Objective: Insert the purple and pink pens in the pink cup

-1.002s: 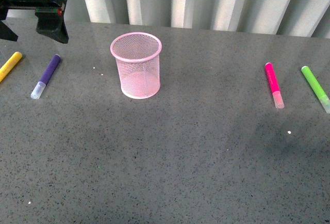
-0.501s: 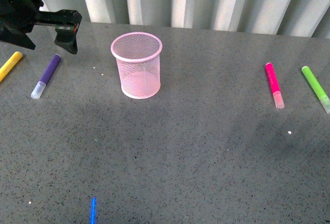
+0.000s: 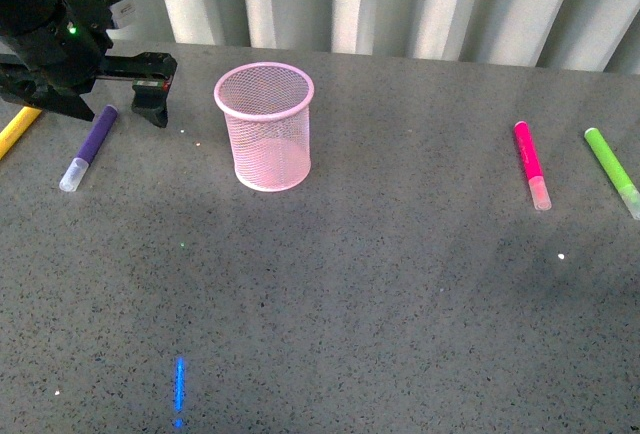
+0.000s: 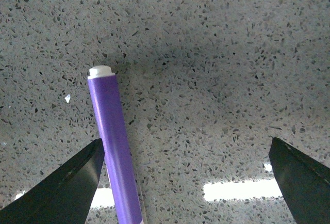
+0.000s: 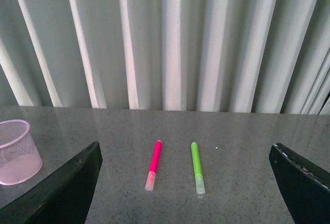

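My left gripper [image 4: 185, 149] hovers with fingers spread wide, the dark purple marker [image 3: 90, 146] lying flat just inside one fingertip, left of the upright light pink wire-mesh cup [image 3: 264, 129]. My right gripper [image 5: 184, 150] is spread too. The magenta pink marker [image 3: 530, 164] lies well right of the cup.

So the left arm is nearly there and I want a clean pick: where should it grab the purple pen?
Mid-barrel of the purple pen, from straight above, left pincer closing across its width: it lies flat on the table. It sits beside one finger, so centre first.
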Motion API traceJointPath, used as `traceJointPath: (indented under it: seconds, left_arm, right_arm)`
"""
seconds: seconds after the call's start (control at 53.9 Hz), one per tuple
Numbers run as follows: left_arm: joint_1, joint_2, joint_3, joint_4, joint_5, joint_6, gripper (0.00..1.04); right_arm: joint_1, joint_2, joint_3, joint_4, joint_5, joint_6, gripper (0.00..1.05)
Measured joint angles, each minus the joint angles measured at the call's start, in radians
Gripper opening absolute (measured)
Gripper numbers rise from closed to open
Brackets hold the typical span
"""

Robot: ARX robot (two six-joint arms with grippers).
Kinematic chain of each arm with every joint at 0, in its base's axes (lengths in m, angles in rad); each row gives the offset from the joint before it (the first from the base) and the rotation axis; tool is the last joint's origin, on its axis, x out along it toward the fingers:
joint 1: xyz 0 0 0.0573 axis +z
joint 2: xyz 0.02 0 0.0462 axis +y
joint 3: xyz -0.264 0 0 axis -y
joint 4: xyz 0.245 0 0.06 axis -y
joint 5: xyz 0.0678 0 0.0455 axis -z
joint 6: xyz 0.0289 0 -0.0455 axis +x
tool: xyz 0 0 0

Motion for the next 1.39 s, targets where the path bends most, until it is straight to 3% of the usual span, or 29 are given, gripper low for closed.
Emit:
traceJointPath:
  seconds: [0.371,0.965,1.058,1.225,1.392]
  left_arm:
    - [0.049,0.045,0.071,-0.025,-0.003,0.008,0.98]
    - [0.024,0.114,0.125,-0.069,-0.028,0.009,0.98]
    - [0.024,0.127,0.153,-0.094,-0.034,0.012,0.89]
    - [0.022,0.145,0.198,-0.154,-0.041,0.017,0.55]
    - [0.023,0.143,0.193,-0.164,-0.046,0.025,0.31]
  right_arm:
    - [0.000,0.000,0.000,0.000,0.000,0.000,0.98]
    - [0.000,0.000,0.000,0.000,0.000,0.000,0.98]
    - [0.000,0.000,0.000,0.000,0.000,0.000,0.98]
    - [0.000,0.000,0.000,0.000,0.000,0.000,0.98]
    - [0.000,0.000,0.000,0.000,0.000,0.000,0.98]
